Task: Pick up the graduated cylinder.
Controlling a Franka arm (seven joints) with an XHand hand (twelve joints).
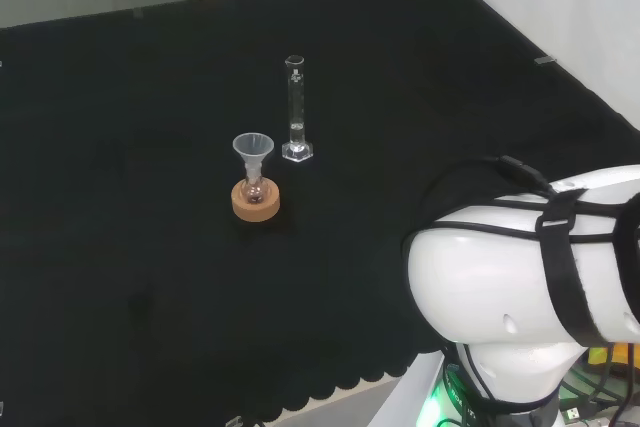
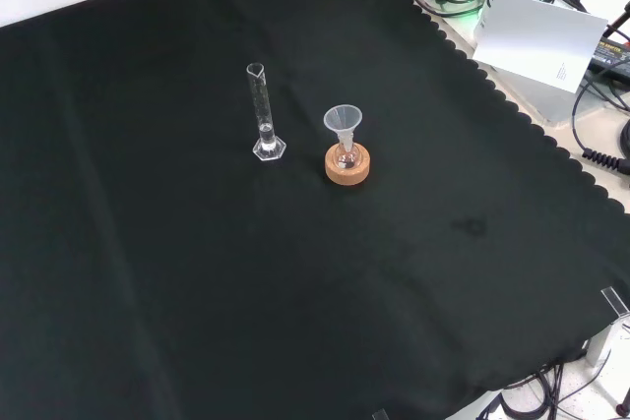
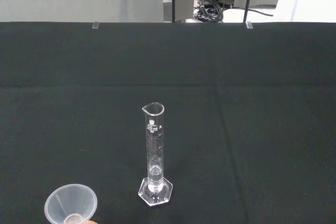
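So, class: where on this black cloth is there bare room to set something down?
Nearly everywhere: the cloth lies bare out to its edges. The only crowded spot is mid-cloth, where the graduated cylinder stands beside the funnel in a flask on a cork ring.

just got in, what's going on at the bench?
Nothing is being handled yet. A clear graduated cylinder stands upright on its hexagonal foot on the black cloth. Beside it, apart from it, a small flask sits in a cork ring with a plastic funnel in its neck. The wrist camera faces the cylinder from a distance, so the pick-up has not begun.
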